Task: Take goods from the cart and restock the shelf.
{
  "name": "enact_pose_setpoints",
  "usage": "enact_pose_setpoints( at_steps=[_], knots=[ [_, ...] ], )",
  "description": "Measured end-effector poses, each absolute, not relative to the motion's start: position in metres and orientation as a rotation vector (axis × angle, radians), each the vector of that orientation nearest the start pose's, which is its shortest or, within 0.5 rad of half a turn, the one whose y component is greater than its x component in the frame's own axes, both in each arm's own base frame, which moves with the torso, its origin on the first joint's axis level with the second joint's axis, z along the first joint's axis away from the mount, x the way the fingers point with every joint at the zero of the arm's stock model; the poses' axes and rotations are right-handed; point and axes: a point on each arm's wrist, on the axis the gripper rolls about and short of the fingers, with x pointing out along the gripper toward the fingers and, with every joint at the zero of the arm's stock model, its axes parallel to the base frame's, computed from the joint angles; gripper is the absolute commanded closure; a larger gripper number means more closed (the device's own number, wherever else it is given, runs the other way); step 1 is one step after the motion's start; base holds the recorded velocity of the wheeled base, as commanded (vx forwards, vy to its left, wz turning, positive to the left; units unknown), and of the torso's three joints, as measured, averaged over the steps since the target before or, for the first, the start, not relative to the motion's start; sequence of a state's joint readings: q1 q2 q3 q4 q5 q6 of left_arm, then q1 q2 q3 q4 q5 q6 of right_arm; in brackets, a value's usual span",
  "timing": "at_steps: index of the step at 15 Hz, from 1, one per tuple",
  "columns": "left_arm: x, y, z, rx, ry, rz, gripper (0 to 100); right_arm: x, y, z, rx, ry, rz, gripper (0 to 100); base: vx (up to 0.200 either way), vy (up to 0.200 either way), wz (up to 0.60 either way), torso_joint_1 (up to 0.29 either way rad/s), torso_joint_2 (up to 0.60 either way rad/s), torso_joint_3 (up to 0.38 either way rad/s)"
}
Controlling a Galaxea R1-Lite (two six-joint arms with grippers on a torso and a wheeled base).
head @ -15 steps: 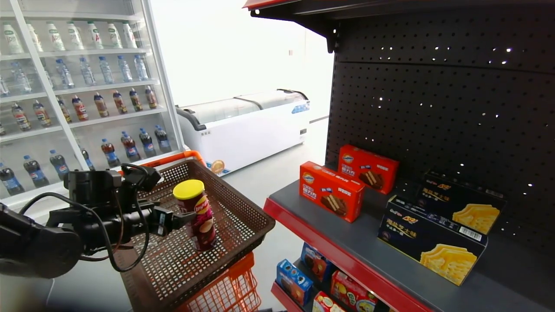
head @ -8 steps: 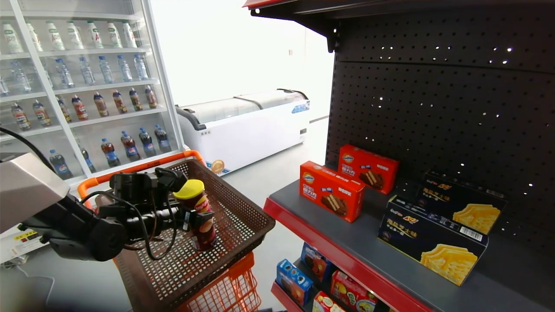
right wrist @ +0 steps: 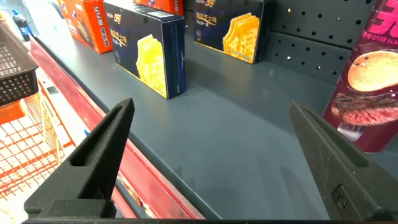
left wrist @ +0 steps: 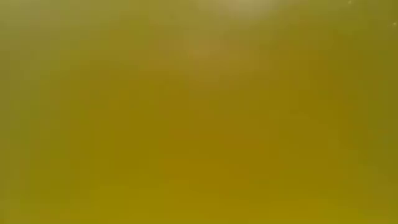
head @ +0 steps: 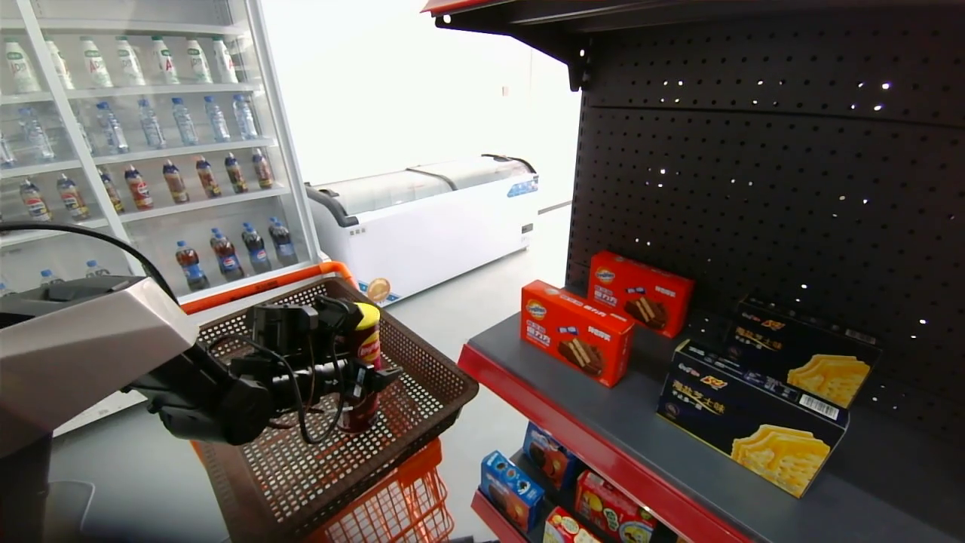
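A chips can [head: 369, 348] with a yellow lid stands in the brown cart basket [head: 452, 381]. My left gripper [head: 369, 373] is at the can's middle, right up against it. In the left wrist view the yellow lid [left wrist: 199, 112] covers the picture. My right gripper [right wrist: 211, 106] hangs open over the grey shelf board [right wrist: 249, 149] with nothing between its fingers. Another chips can [right wrist: 367, 81] stands on that board beside it.
On the shelf [head: 603, 415] stand two red boxes [head: 577, 332] and two dark cracker boxes [head: 754, 422], with a pegboard wall behind them. More goods [head: 558, 483] sit on the lower shelf. A drinks fridge [head: 136, 151] and a chest freezer [head: 430, 219] stand behind the cart.
My left arm has pushed forward to the right until its gripper reached the can. The can's top has shifted a little to the right.
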State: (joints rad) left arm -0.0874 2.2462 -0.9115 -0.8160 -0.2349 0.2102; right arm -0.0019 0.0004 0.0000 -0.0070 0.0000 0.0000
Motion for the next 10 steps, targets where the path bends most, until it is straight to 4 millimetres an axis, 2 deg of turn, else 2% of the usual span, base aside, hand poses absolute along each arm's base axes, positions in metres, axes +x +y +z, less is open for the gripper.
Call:
enact_pose_setpoints(
  at_steps=[3, 4, 10],
  knots=[
    [0.392, -0.04, 0.026, 0.193, 0.487, -0.376, 0, -0.023, 0.0, 0.076, 0.0, -0.006, -0.002, 0, 0.0, 0.0, 0.0, 0.0, 0.0, 0.0],
    [0.394, -0.04, 0.025, 0.199, 0.484, -0.378, 100, -0.023, 0.0, 0.076, 0.0, -0.006, -0.002, 0, 0.0, 0.0, 0.0, 0.0, 0.0, 0.0],
    [0.403, -0.042, 0.026, 0.205, 0.464, -0.371, 100, -0.023, 0.0, 0.076, 0.0, -0.006, -0.002, 0, 0.0, 0.0, 0.0, 0.0, 0.0, 0.0]
  ],
)
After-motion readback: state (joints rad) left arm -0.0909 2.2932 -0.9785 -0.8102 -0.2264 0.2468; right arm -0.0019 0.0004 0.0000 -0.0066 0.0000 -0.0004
